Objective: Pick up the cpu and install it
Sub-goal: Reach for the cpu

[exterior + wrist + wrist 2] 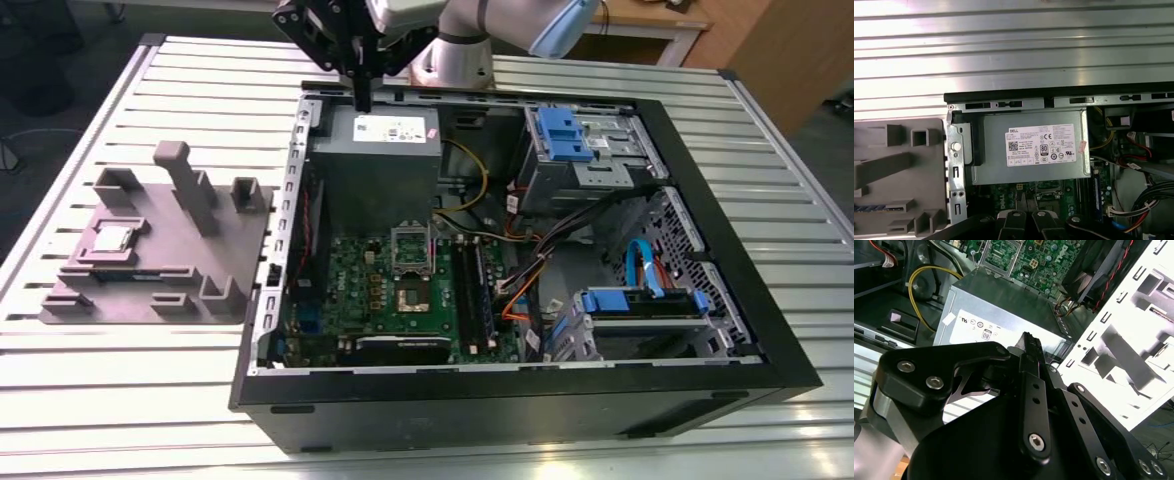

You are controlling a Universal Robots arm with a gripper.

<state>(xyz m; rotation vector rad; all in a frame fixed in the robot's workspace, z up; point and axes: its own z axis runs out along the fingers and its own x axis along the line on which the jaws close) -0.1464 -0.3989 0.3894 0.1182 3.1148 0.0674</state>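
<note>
The cpu [110,238], a small square chip with a silver top, lies in a recess of the grey fixture [200,265] at the exterior view's left, outside the computer case. My gripper [363,98] hangs well away from it, over the far edge of the case above the grey power supply box [378,150]. Its black fingers [1030,351] are pressed together, shut with nothing between them. The motherboard [400,300] lies in the case with its open socket [412,292] and the raised silver bracket [410,243].
The open black case [721,230] holds blue drive bays [571,135], cable bundles [534,270] and a yellow cable [929,277]. It stands on a slatted metal table [120,380]. The fixture's upright grey posts [180,175] rise beside the cpu.
</note>
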